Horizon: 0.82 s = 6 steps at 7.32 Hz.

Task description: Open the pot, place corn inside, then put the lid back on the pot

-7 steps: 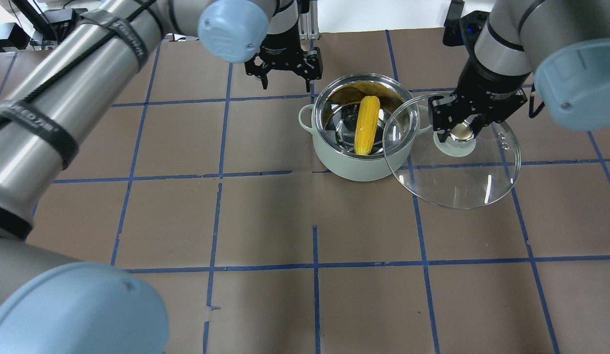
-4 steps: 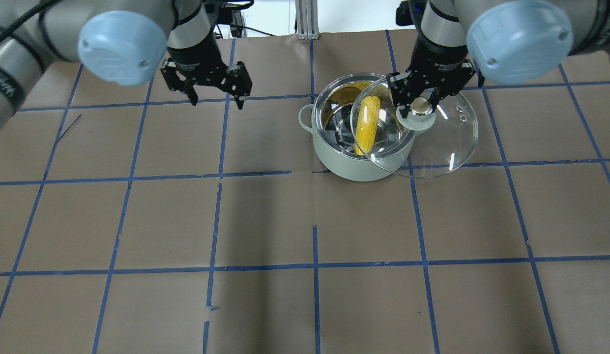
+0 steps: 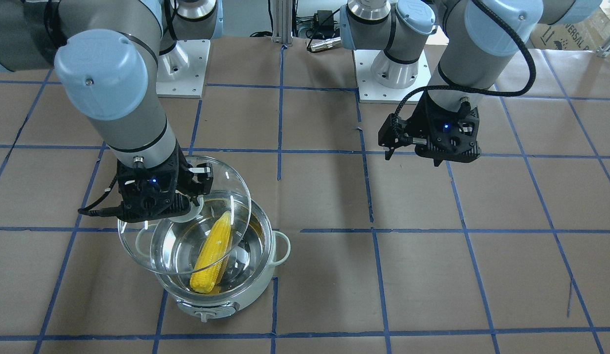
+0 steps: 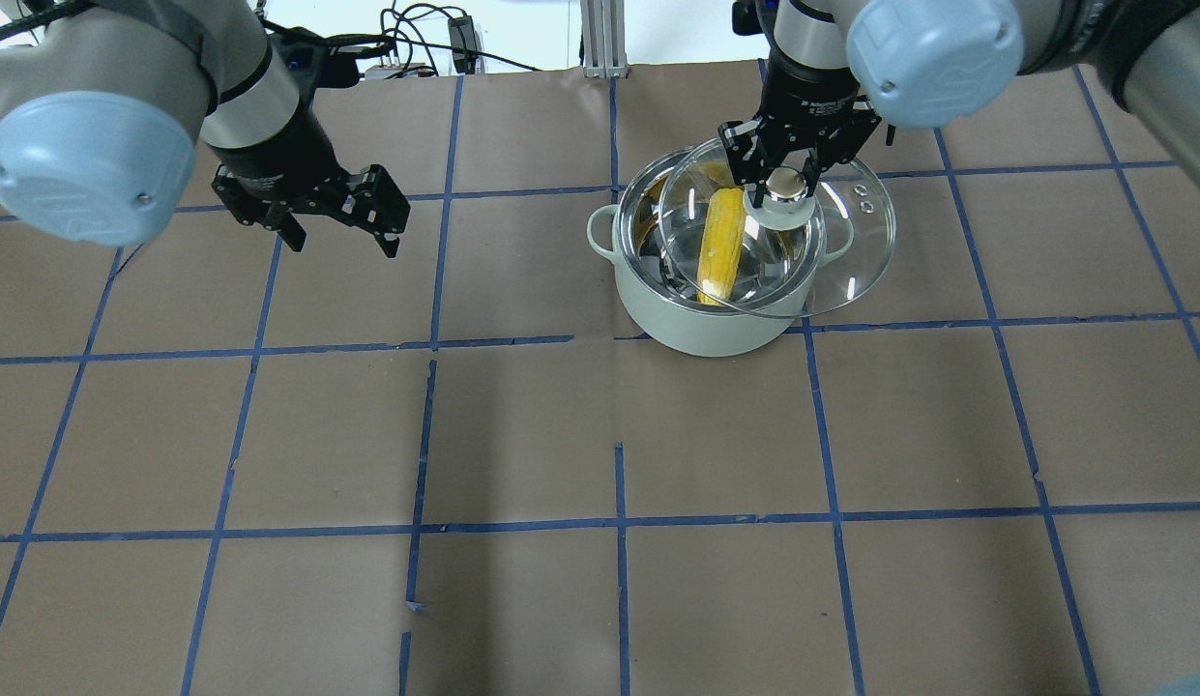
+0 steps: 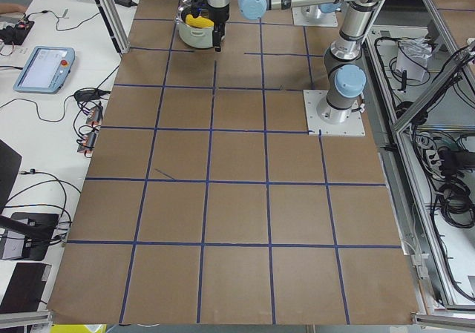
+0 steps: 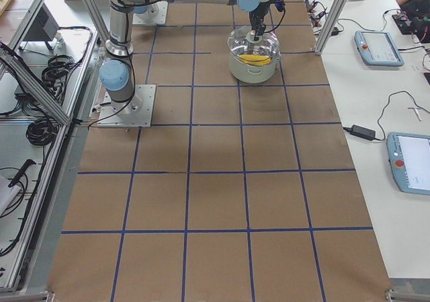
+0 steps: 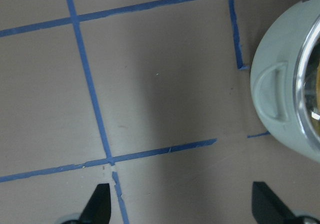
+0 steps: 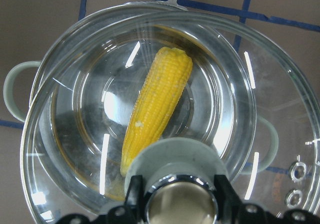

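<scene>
The pale mint pot [image 4: 701, 333] stands open at the table's far middle in the top view, near and left in the front view [image 3: 255, 290]. The yellow corn [image 4: 721, 242] lies inside it on the steel bottom [image 3: 211, 255] [image 8: 159, 102]. My right gripper [image 4: 783, 186] is shut on the knob [image 8: 180, 201] of the clear glass lid [image 4: 856, 256]. It holds the lid just above the pot, offset toward the right, covering most of the opening [image 3: 137, 243]. My left gripper [image 4: 343, 242] is open and empty, hovering over the paper well left of the pot [image 3: 413, 158] [image 7: 182, 206].
Brown paper with a blue tape grid [image 4: 619, 435] covers the table. The arm bases [image 3: 398, 73] stand at the robot's edge. The pot's loop handle [image 7: 275, 92] shows at the right of the left wrist view. Tablets [image 6: 379, 46] lie on side benches.
My right gripper has carried the lid leftward from beside the pot to partly over it. My left arm has swung left, away from the pot, still open.
</scene>
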{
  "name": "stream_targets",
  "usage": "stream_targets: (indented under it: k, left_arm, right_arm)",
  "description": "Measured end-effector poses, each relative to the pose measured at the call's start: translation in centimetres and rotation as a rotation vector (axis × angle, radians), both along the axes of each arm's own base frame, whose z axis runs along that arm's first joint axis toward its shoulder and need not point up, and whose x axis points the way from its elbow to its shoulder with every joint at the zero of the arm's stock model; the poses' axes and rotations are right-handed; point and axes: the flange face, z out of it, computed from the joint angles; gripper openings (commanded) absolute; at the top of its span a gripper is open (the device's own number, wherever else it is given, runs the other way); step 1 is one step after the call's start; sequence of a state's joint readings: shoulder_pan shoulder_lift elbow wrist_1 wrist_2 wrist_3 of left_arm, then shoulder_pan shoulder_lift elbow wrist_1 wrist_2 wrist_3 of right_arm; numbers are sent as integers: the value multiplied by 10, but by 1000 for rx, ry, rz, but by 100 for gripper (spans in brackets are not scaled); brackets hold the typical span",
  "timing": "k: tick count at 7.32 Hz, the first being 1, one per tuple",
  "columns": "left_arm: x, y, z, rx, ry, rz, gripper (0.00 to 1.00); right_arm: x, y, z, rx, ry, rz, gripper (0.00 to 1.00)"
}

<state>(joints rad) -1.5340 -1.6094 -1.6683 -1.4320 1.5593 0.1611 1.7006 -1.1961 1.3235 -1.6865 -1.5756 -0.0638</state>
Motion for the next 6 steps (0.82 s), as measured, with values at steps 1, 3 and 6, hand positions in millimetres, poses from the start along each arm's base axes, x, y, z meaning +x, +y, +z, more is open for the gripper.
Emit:
stream_targets:
  k: [1, 3, 6]
  left_arm:
    - [3, 3, 6, 5, -2, 7, 100]
    - [6, 8, 25, 34, -17, 28, 100]
    - [5, 2, 46, 40, -25, 58, 100]
  right_arm:
    - [3, -8, -9, 7, 1, 3, 33]
    - [14, -15, -26, 14, 6, 17, 33]
    - [23, -17, -41, 27, 10, 33, 33]
